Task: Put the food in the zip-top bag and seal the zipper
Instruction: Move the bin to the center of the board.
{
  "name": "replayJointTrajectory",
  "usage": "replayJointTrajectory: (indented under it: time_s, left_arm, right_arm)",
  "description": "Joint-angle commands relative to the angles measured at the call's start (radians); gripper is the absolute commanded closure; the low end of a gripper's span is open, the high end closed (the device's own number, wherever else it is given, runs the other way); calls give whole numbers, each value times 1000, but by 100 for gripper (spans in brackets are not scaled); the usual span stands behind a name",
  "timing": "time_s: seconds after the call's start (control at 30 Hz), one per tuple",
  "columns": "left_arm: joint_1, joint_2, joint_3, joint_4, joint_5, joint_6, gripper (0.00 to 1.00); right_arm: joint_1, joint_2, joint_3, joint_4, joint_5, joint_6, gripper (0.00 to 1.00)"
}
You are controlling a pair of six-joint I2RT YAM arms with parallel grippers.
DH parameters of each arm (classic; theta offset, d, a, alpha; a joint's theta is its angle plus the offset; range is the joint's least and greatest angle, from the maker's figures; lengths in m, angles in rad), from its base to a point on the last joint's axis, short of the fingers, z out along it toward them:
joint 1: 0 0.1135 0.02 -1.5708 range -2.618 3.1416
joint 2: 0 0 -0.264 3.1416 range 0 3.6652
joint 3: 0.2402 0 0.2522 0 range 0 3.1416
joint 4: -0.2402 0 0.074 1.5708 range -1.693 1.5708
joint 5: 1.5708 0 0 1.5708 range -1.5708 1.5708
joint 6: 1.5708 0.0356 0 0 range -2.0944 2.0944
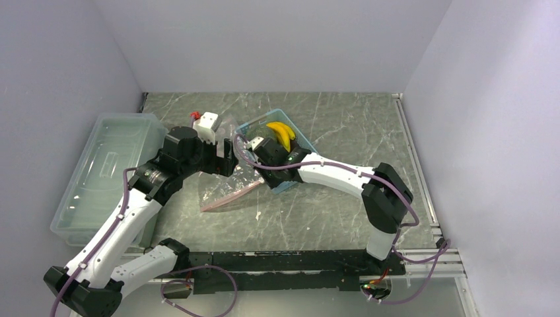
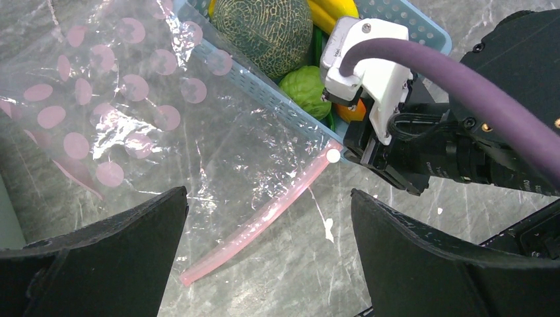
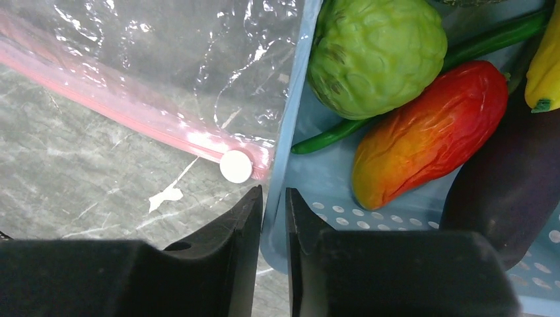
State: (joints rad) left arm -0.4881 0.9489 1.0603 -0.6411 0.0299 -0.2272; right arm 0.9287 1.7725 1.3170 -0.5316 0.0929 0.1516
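The clear zip-top bag (image 1: 228, 188) with pink dots (image 2: 132, 99) lies flat on the table, its edge against the light-blue basket (image 1: 300, 142). Its pink zipper (image 2: 257, 224) ends in a white slider (image 3: 236, 165) by the basket's wall. The food is in the basket: banana (image 1: 282, 134), dark green round fruit (image 2: 264, 26), lime-green fruit (image 3: 376, 53), red-orange fruit (image 3: 429, 132), eggplant (image 3: 508, 178) and thin green vegetable (image 3: 330, 135). My left gripper (image 2: 267, 195) is open and empty above the zipper. My right gripper (image 3: 274, 198) is closing on the basket's wall (image 3: 294, 132).
A large translucent bin (image 1: 105, 178) stands at the table's left edge. Walls close in the table on the left, back and right. My two wrists are close together over the bag and the basket's near corner.
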Motion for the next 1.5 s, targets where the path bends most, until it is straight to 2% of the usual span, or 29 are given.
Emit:
replayJointTrajectory:
  time_s: [0.0,0.3,0.97,1.47]
  left_arm:
    - [-3,-9,6,15,12,12,1]
    - [-3,-13,6,15,11,9,1]
    - [-3,-30,3,14,9,5,1]
    - [-2,-37,3,13,11,5,1]
  right_arm:
    - [5,-5,7,36,9,3,78]
    - [5,-24,-27,36,65,34,100]
    - [-3,-158,-127,-34,285,213,100]
    - [-100,-320,-260,-64,343,393,100]
